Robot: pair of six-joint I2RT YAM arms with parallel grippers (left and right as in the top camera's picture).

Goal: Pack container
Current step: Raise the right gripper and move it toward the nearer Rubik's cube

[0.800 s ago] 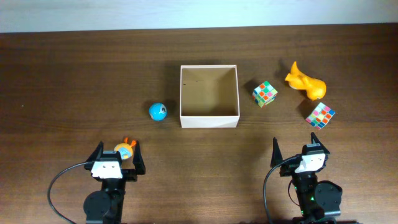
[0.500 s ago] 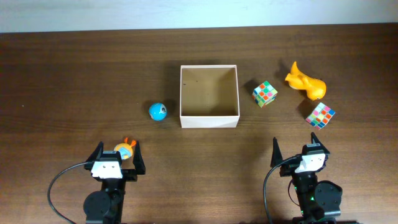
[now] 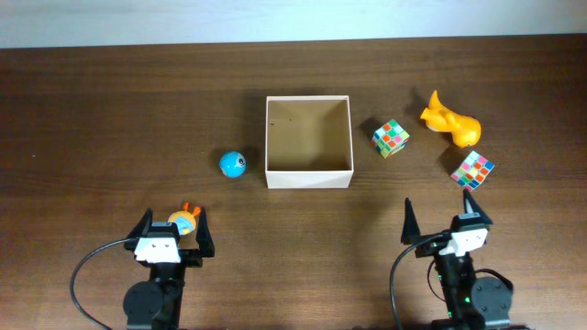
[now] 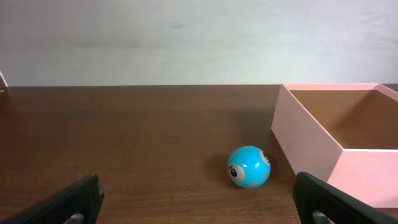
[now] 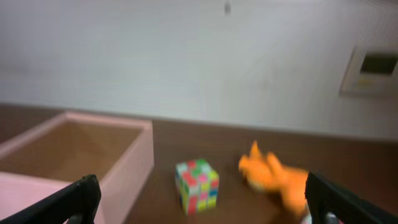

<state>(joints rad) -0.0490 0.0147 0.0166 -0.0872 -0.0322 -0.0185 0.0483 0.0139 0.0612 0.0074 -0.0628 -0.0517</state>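
The container [image 3: 308, 174] is a square open box with white walls and a tan floor at the table's middle; it is empty. It also shows at the right of the left wrist view [image 4: 311, 143] and at the left of the right wrist view [image 5: 134, 162]. A blue ball with eyes [image 3: 232, 164] lies left of it, also in the left wrist view [image 4: 249, 166]. My left gripper [image 3: 171, 227] is open near the front edge, with a small orange toy [image 3: 185, 218] on the table below it. My right gripper [image 3: 444, 220] is open and empty at the front right.
A multicoloured cube [image 3: 391, 138] lies right of the container and shows in the right wrist view [image 5: 197, 184]. An orange toy animal [image 3: 449, 120] lies at the far right, blurred in the right wrist view [image 5: 273, 176]. A second cube [image 3: 472, 169] lies in front of it.
The right arm has shifted slightly to the right and its wrist view is blurred. The left arm and all the objects have stayed where they were.
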